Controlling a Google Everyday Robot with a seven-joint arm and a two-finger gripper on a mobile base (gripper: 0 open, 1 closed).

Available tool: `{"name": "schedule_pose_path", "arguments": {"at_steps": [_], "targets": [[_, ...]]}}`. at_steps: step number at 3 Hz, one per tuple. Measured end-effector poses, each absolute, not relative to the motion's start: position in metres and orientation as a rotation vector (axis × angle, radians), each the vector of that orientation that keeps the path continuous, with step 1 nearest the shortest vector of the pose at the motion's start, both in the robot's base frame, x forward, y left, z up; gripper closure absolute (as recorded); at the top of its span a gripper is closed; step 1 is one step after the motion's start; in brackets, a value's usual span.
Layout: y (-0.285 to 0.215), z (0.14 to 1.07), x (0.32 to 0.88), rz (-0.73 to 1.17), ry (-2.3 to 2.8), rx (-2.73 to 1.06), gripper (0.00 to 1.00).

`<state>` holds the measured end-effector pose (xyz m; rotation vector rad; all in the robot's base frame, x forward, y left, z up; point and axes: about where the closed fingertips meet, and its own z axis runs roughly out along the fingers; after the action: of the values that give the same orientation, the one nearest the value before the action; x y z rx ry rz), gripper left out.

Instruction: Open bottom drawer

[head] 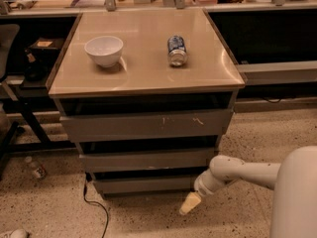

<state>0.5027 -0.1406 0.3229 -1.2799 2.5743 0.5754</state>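
The bottom drawer (143,184) is the narrowest of three flat grey fronts in the cabinet, lowest down, just above the floor. It looks pushed in, with a dark gap above it. My gripper (189,204) hangs from the white arm at the lower right. Its cream-coloured tip is near the floor, just below and in front of the drawer's right end, not touching it as far as I can see.
The widest scratched drawer front (148,125) and the mid-sized front (146,159) sit above. The beige cabinet top (143,73) carries a white bowl (104,50) and a can lying on its side (177,50). A black cable (94,205) and a bottle (35,168) lie on the floor at left.
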Motion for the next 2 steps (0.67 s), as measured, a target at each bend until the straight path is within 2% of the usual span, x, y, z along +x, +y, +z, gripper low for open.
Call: {"name": "schedule_pose_path", "arguments": {"at_steps": [2], "targets": [[-0.139, 0.269, 0.543, 0.611, 2.539, -1.242, 0.00]]}}
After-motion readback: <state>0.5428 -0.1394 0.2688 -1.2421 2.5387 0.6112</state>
